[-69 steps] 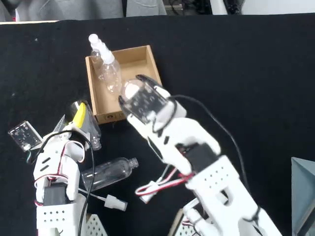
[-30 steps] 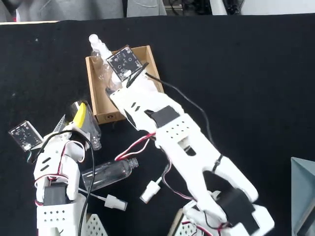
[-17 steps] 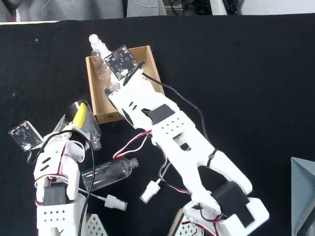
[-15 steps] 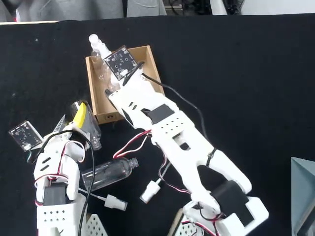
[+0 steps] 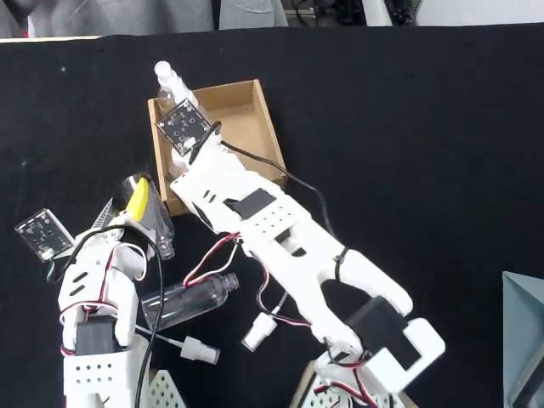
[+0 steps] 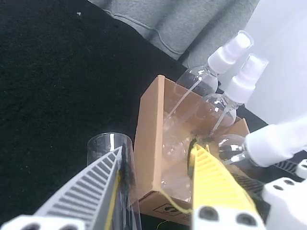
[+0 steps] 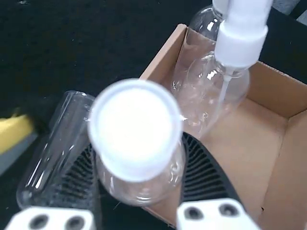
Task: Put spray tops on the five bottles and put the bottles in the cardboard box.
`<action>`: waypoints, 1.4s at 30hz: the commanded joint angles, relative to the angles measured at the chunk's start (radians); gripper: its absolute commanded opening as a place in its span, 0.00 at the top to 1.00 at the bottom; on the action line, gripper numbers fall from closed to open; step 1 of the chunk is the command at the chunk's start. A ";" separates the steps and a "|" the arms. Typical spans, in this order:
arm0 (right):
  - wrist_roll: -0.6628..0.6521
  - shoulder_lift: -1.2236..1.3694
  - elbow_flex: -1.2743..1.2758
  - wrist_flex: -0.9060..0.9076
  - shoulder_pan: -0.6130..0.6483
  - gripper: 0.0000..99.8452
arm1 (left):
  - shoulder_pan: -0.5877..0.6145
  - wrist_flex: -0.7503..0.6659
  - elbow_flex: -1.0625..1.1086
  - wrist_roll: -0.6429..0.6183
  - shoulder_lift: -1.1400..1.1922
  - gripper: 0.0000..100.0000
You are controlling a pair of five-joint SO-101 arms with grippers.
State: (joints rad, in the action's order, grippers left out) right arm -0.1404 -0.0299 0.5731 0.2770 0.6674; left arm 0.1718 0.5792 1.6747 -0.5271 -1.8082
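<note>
Clamping clear bottle [image 7: 135, 143] at cardboard box [image 7: 259, 143]

Even, fairly bright light from above is spread over the matte black table [image 5: 442, 127], with hardly any shadow cast. Small glints are caught on the clear bottles [image 6: 218, 108]. The white spray top [image 7: 133, 127] is washed out nearly blank.

The right arm [image 5: 280, 238] reached diagonally from its near base toward the far left, wrist bent downward. The right gripper [image 7: 139, 160] had its fingers closed on a bottle [image 7: 139, 184]. The left arm [image 5: 93, 297] stood folded at the near left, with the left gripper [image 6: 156, 151] pointing away and its jaws apart.
</note>
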 commanded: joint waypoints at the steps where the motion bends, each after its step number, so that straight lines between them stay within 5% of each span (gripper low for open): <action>1: 0.002 0.005 -0.084 -0.035 0.021 0.95 | 0.007 0.000 0.025 0.009 -0.015 0.79; 34: 0.002 0.211 -0.081 -0.097 -0.014 0.94 | 0.007 -0.002 0.025 0.009 -0.015 0.79; 42: 0.002 0.211 -0.048 -0.097 -0.011 0.75 | 0.007 -0.002 0.025 0.009 -0.015 0.79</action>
State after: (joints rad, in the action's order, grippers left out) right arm -0.1343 0.1711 0.5132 0.1803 0.6767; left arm 0.1718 0.5792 1.6747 -0.5271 -1.8082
